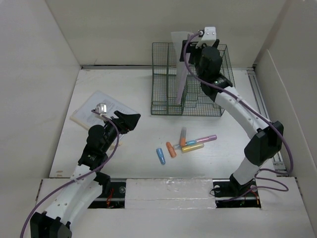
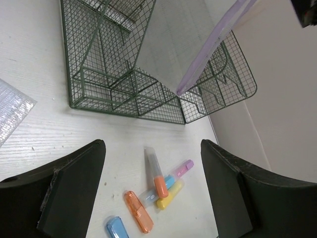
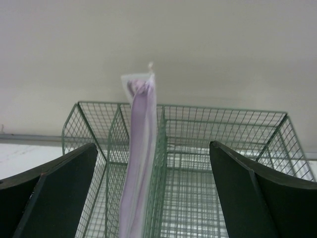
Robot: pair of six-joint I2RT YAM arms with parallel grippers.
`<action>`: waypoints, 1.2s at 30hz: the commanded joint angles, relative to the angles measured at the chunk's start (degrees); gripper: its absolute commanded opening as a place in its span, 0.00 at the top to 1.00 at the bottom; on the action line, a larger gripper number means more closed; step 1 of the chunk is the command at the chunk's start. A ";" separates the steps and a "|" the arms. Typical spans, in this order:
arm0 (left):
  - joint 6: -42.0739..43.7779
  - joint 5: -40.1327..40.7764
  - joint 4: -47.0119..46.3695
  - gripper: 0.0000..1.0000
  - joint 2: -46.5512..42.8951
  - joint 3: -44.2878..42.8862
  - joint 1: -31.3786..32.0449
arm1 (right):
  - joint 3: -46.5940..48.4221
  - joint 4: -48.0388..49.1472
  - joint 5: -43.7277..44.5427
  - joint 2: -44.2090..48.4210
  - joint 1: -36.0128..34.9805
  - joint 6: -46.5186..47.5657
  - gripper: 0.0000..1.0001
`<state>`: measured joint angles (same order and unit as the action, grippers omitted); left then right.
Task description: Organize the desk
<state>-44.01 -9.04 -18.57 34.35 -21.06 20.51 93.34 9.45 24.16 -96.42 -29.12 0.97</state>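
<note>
On the left of the desk [image 1: 133, 89], the broad white top that everything sits on, a plastic-wrapped pad [image 1: 101, 110] lies flat near the wall. Just beside it my left gripper [image 1: 130, 122] hovers with jaws wide apart and nothing in them.

In the middle, five markers [image 1: 184, 145] lie loose in a small cluster, some touching. I judge these to be the next job.

Behind them stands the wire organizer [image 1: 213, 106], with a translucent folder [image 1: 181, 69] tilted in its left section. My right gripper [image 3: 153, 153] is up beside the folder, its fingers spread fully, one on either side and gripping nothing, so filing looks about done.

Next I would back the right arm away without knocking the folder, which rises between the fingers. The organizer's mesh walls stand below that retreat.
</note>
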 commanded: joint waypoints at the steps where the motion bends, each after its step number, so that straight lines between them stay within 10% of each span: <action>1: -0.38 -1.77 -4.28 0.27 0.54 0.14 0.05 | 9.73 -13.65 -2.35 -1.74 2.66 -2.99 0.00; 11: -1.17 -3.44 -5.07 0.27 0.98 0.84 0.05 | 45.66 -37.90 -12.90 -19.82 5.65 -3.08 0.00; 18: -1.87 -3.97 -5.87 0.27 0.72 1.81 0.05 | 49.84 -38.03 -13.52 -24.52 6.79 -3.96 0.01; 24: -1.78 -4.15 -5.96 0.28 0.81 1.90 0.05 | 47.38 -34.51 -13.61 -25.75 7.42 -6.15 0.34; 26: -1.52 -3.62 -5.34 0.28 0.11 1.81 0.05 | 42.14 -28.75 -14.84 -23.74 7.42 -6.77 0.81; 27: -1.52 -3.44 -5.25 0.28 0.02 1.81 0.05 | 41.84 -27.74 -15.72 -23.38 7.94 -6.86 0.87; 31: -1.69 -3.53 -5.25 0.28 0.10 1.90 0.05 | 37.22 -23.80 -17.57 -21.63 7.94 -7.91 1.00; 36: -1.69 -3.44 -5.34 0.28 0.19 2.07 0.05 | 13.30 8.04 -16.88 -8.36 5.75 -5.90 1.00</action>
<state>-45.74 -12.19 -21.43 35.35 -19.18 20.51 113.82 -5.19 7.84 -112.81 -21.61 -5.93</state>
